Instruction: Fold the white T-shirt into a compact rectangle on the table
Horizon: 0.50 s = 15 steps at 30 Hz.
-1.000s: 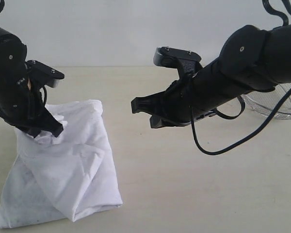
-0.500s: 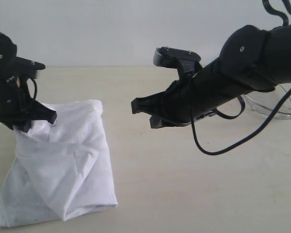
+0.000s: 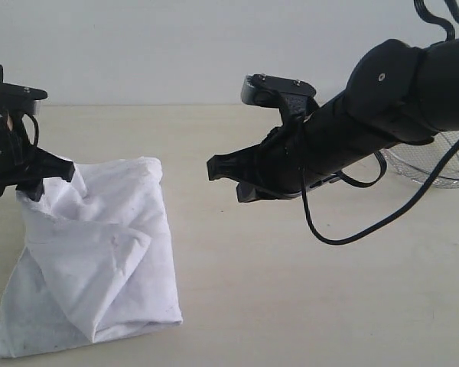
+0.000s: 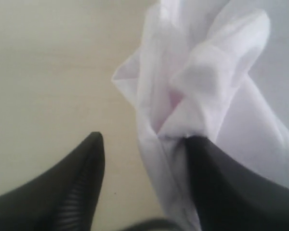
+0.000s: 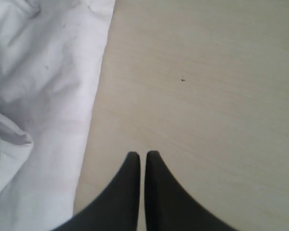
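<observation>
The white T-shirt (image 3: 99, 252) lies as a rumpled folded bundle on the left of the table (image 3: 291, 290), plain white side up. My left gripper (image 3: 44, 177) hovers at the bundle's far left corner. In the left wrist view it (image 4: 144, 139) stands open, and a loose fold of the shirt (image 4: 207, 77) rests against one finger without being pinched. My right gripper (image 3: 226, 180) hangs shut and empty above the middle of the table, to the right of the shirt. The right wrist view shows its tips (image 5: 142, 155) over bare table beside the shirt's edge (image 5: 38, 72).
A silver wire-mesh basket (image 3: 436, 164) stands at the far right, partly behind the right arm. A black cable (image 3: 352, 229) loops under that arm. A pale wall backs the table.
My left gripper has opened and let go of the shirt's fold while sliding left. The raised cloth has sunk slightly. The right arm has not moved.
</observation>
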### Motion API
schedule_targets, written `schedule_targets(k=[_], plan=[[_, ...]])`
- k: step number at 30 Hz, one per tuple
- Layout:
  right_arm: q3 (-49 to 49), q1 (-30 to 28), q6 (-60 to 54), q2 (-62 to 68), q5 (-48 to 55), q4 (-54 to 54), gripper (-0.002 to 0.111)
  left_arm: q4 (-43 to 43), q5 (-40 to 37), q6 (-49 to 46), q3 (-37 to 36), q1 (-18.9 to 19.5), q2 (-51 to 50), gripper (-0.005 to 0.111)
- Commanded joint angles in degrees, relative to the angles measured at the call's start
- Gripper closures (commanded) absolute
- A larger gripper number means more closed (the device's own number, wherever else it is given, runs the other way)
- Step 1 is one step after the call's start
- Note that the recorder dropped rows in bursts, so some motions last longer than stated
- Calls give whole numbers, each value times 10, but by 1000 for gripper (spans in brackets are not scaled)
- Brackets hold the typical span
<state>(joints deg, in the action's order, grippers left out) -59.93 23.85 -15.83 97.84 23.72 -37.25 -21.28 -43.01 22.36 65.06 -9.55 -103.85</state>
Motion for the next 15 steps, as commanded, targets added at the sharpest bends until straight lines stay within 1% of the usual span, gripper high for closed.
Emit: schedule_targets(k=[1,11,13,15], plan=[[3,-5,-4,-7,1,4,108,-12,-10,8,3,24,1,63],[3,-5,-4,-7,2,4,108,-7,-6,-2,3,69,5,64],[3,-5,-4,-7,2,4,108,17,-4,-16,3,78,14,64],[3,-5,-4,-7,4,4,108,71,-4,-53,3,87,28,65]])
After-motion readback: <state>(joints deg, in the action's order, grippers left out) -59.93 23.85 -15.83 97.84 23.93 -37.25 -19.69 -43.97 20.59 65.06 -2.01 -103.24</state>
